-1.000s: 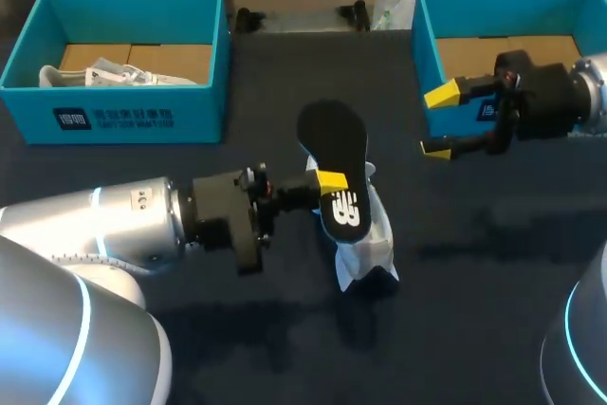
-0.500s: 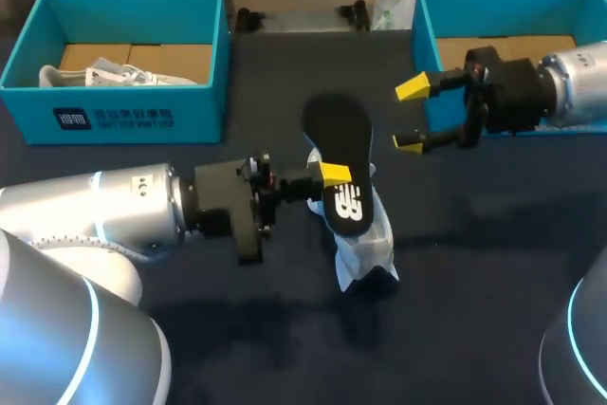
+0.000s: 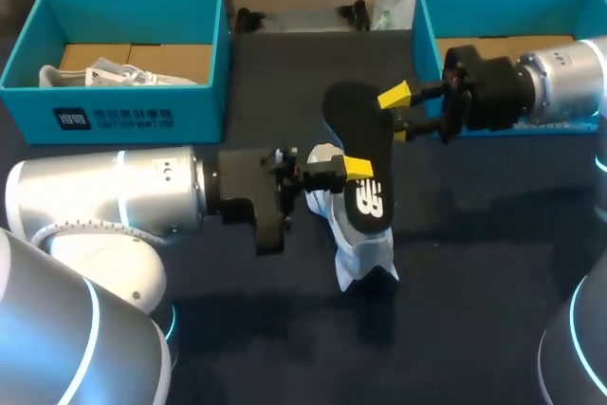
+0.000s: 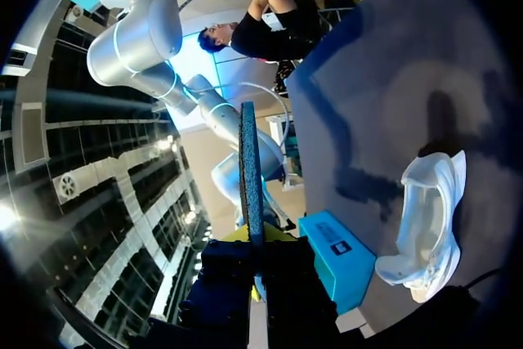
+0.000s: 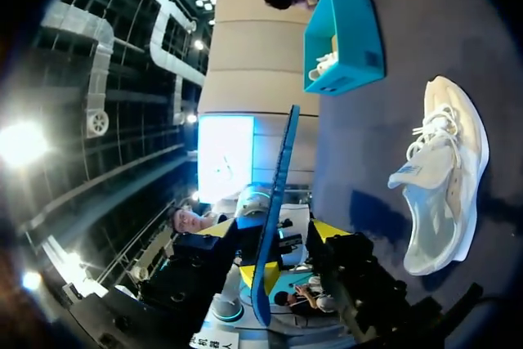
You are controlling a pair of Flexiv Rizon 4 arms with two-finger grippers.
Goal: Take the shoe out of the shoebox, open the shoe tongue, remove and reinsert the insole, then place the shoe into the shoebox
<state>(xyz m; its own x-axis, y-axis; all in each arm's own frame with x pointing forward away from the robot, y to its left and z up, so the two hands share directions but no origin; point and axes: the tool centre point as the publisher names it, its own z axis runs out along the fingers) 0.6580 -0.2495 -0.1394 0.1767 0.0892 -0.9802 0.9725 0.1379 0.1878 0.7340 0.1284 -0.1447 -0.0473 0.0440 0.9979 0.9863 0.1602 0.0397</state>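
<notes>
- Jaws of the left gripper (image 3: 356,170) pressed together on the logo end of the black insole (image 3: 360,154), which is carried flat above the table; in the left wrist view, a thin blade clamped in the pinch.
- Jaws of the right gripper (image 3: 398,113) spread wide and straddling the insole's toe half, one yellow tip to each face; in the right wrist view a gap on both sides, so nothing gripped on that arm yet.
- Directly below the insole: white sneaker (image 3: 365,239), lying loose on the dark table (image 3: 493,310), outside either box and partly hidden in the head view.
- Farther out: teal shoebox (image 3: 427,54) just behind the right gripper, and a second teal shoebox (image 3: 114,116) well apart at the left, with another pale shoe (image 3: 123,73) inside.
- Risk at the handover: a drop onto the sneaker or table if the left pinch lets go before the right one bites.
- Risk of bending: thin and probably floppy, so likely to bow or twist if closed on off-centre while clamped at the other end.
- Risk at reinsertion: may fold against the tongue or collar, or shove the unheld sneaker across the table.
</notes>
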